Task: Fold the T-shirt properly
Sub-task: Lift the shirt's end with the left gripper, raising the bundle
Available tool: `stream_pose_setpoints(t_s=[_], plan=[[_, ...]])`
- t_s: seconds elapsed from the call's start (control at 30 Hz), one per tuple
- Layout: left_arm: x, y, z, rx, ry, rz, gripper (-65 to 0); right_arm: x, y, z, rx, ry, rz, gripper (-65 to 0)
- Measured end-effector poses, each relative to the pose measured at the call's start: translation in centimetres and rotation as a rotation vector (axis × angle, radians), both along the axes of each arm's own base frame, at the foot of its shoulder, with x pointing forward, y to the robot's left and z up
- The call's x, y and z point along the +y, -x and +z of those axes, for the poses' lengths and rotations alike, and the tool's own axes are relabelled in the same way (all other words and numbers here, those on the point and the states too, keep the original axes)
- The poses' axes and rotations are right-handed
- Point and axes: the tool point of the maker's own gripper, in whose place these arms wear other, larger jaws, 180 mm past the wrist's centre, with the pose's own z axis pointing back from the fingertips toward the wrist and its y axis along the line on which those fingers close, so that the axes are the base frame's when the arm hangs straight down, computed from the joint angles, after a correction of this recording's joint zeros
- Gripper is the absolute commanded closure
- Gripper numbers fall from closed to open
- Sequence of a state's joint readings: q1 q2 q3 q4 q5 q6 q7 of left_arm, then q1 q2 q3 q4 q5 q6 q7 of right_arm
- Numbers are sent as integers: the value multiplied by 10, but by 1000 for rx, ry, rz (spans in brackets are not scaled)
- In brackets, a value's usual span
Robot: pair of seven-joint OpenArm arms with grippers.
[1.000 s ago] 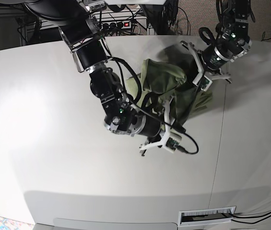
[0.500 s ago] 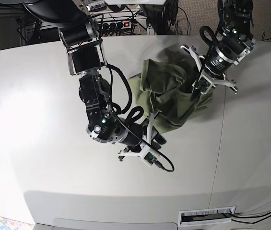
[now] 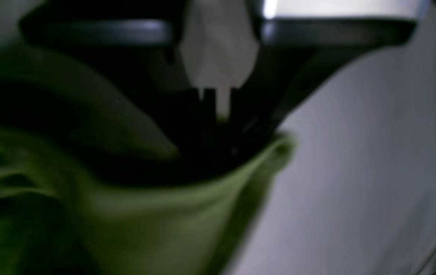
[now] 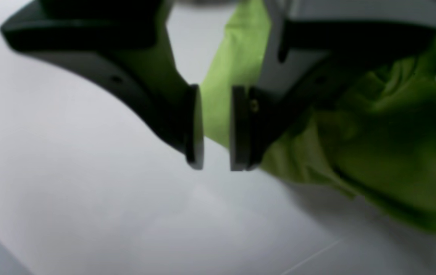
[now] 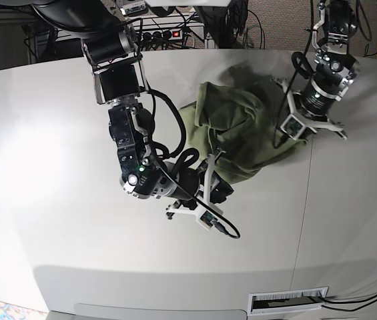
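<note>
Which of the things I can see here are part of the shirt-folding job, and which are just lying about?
Part of the job:
- green T-shirt, crumpled on the table
- right gripper, open beside the shirt's edge
- left gripper, at the shirt's right edge in the base view

Just lying about:
- power strip and cables behind the table

Both wrist views are blurred. In the left wrist view the left gripper (image 3: 218, 110) is a dark mass against the crumpled sage-green cotton T-shirt (image 3: 157, 214), so its jaw gap cannot be read. The shirt's neck label cannot be made out. In the base view the left gripper's own white mount hides its tips.
</note>
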State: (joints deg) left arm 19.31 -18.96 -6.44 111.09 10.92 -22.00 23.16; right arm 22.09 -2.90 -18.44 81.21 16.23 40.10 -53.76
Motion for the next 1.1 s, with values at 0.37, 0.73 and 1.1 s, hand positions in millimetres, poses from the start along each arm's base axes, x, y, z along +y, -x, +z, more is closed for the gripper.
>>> stream_pose_setpoints(t_s=[0.37,0.73,1.1], plan=[[23,-55,-28,-32,65,39,-79,5,10,-2,72,-28,22,-136],[77,-64,-10,10,-130,99,-79,-3,16,-14,117,43,26,-136],[-13,5,57,46,187,-23,-79,-9,21,-21,151,91,30,-136]])
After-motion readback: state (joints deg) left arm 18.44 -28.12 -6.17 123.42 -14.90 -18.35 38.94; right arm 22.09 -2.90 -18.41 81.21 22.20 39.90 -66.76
